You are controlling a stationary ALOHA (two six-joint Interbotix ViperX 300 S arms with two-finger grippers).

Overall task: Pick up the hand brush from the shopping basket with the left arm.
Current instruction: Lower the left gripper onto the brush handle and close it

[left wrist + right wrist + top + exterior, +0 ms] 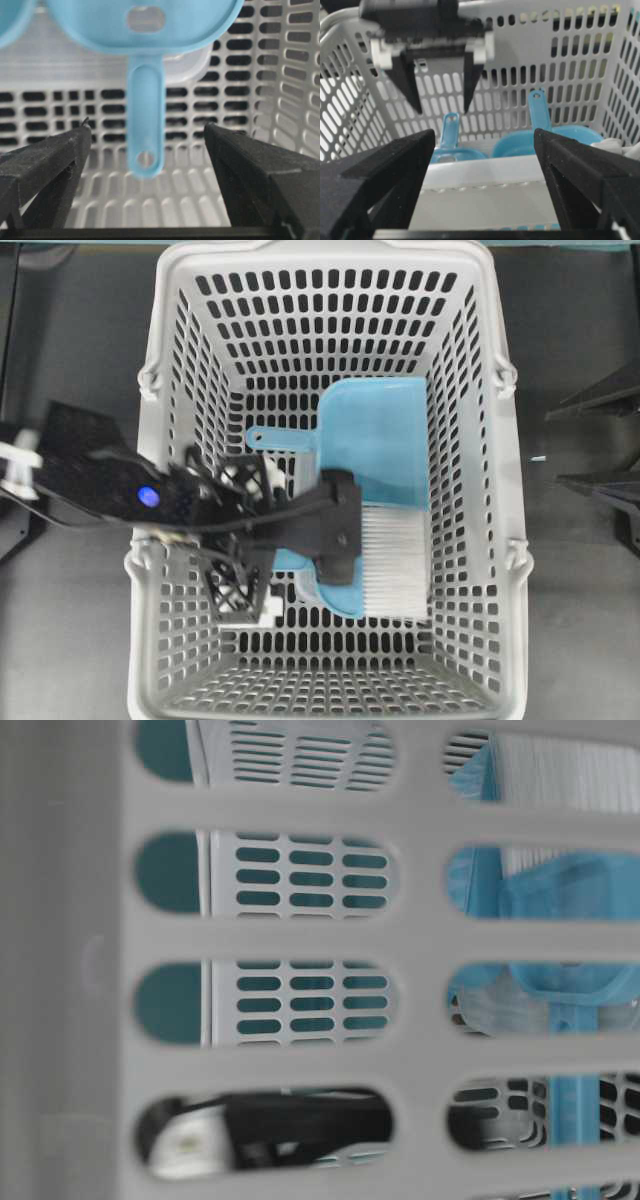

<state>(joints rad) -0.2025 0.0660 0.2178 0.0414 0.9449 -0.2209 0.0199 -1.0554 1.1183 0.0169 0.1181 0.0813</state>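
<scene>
Overhead view: the shopping basket [330,275], light grey with rows of oval slots, fills most of the frame. On its floor, right of centre, lies the hand brush [390,565], its white bristles spread toward the right wall and its light blue head partly covered by the gripper. Directly above the brush in the frame, touching or overlapping it, lies a blue dustpan scoop [380,435], its thin handle pointing left. The left arm [110,485] enters from the left edge, crosses the basket's left wall and reaches into the basket; the left gripper [335,530] stands over the brush's handle.

Left wrist view: the two black fingers [47,157] of the left gripper stand wide apart at the lower corners, holding nothing. Between them, but apart from both, hangs the brush's thin handle with its end hole, against the slotted floor.

Right wrist view: the right gripper [485,175] is likewise spread wide and empty in the foreground; the left gripper shows at upper left, jaws apart, above two blue handles.

Table-level view: the basket wall blocks nearly everything; blue plastic and a black arm part show only through its slots.
</scene>
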